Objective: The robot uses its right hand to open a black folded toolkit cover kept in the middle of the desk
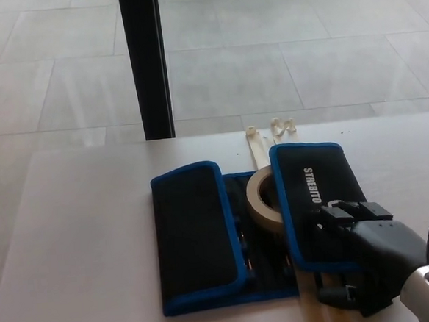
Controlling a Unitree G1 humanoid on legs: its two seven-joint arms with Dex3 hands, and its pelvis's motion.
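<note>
On the desk (80, 237), black blue-edged toolkit cover (205, 235), right hand (368, 257) gripping its right flap.

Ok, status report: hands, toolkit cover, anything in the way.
Right hand on the right flap, grip unclear; left hand out of view. Toolkit cover still folded, both flaps down. Tape roll wedged under the right flap.

Bare desk (80, 237) left of the toolkit (205, 235); tape roll (263, 200) sits between its 2 flaps
</note>
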